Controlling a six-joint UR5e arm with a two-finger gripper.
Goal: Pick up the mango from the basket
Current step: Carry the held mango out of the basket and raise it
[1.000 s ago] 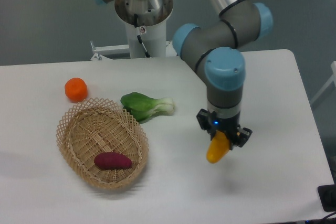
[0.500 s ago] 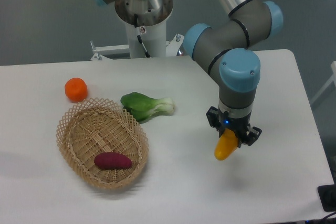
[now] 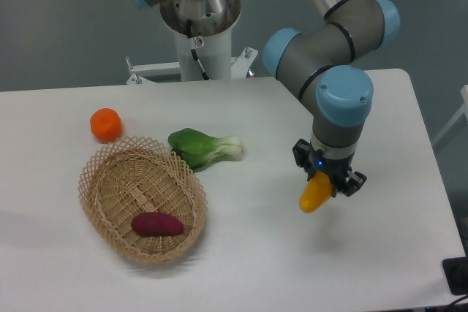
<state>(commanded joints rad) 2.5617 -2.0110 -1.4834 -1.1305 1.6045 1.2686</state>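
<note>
The yellow-orange mango (image 3: pixel 315 195) hangs over the right part of the table, its upper end pinched by my gripper (image 3: pixel 327 179), which is shut on it. Its lower end points down and to the left, with its shadow on the white tabletop below. Far to the left, the tan wicker basket (image 3: pixel 110 168) sits on the table, and only a dark purple sweet potato (image 3: pixel 156 223) lies in it.
A round orange fruit (image 3: pixel 106 124) rests just behind the basket. A green bok choy (image 3: pixel 201 147) lies between the basket and the arm. The arm's white base column (image 3: pixel 199 31) stands at the table's back edge.
The gripper has carried the mango to the right over the table, farther from the basket. The basket, sweet potato, orange and bok choy have stayed put.
</note>
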